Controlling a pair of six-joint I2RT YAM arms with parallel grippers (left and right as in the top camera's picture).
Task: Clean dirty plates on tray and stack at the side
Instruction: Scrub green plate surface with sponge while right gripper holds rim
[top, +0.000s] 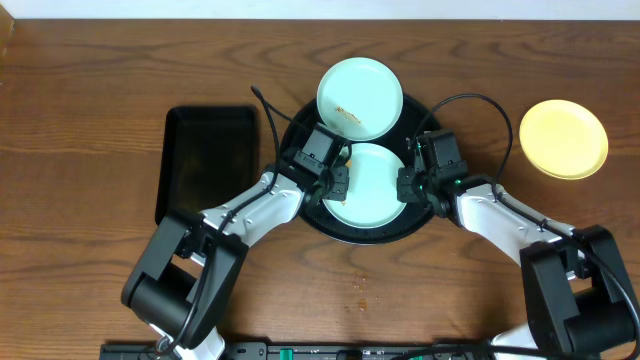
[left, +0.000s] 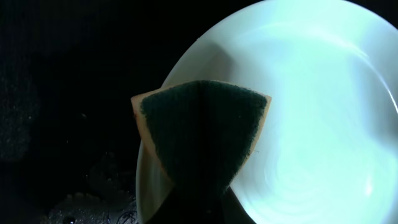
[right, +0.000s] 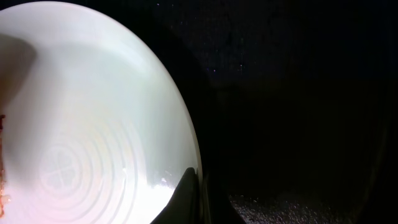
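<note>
Two mint-blue plates lie on the round black tray (top: 424, 108): one at the back (top: 359, 96) with thin brown smears near its front rim, one in the middle (top: 368, 185). My left gripper (top: 340, 178) is shut on a folded yellow sponge with a dark green scrub face (left: 202, 124), pressed on the middle plate's left rim (left: 311, 112). My right gripper (top: 404, 186) is shut on that plate's right rim (right: 93, 124), one finger on top of the rim (right: 186, 193). The pale yellow plate (top: 563, 138) lies on the bare wood at the right.
A smaller rectangular black tray (top: 208, 160) lies left of the round tray. Small crumbs or spots (top: 361, 285) mark the wood in front of the round tray. A cable arcs over the tray's right rim.
</note>
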